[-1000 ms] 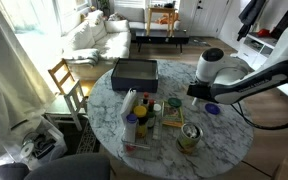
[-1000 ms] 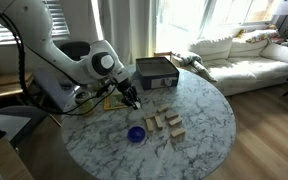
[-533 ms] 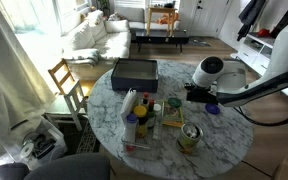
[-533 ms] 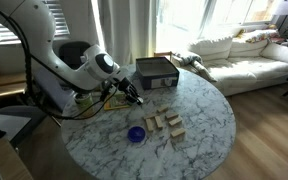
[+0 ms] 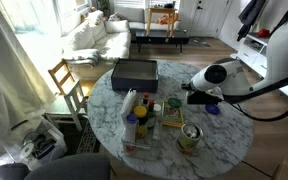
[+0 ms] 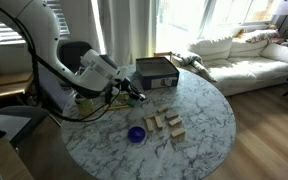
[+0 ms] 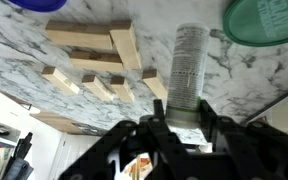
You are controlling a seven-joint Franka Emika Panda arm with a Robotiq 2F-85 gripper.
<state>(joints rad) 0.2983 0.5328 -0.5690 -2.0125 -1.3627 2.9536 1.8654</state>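
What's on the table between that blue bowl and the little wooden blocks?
Nothing. In an exterior view, only a bare strip of the marble tabletop separates the blue bowl from the wooden blocks.

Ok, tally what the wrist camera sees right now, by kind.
Wooden blocks: 7
Blue bowl: 1
Green lid: 1
Grey tube, gripped in the hand: 1
Total: 10

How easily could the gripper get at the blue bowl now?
Probably yes: nothing stands between the gripper and the blue bowl, though its jaws seem closed on a grey tube.
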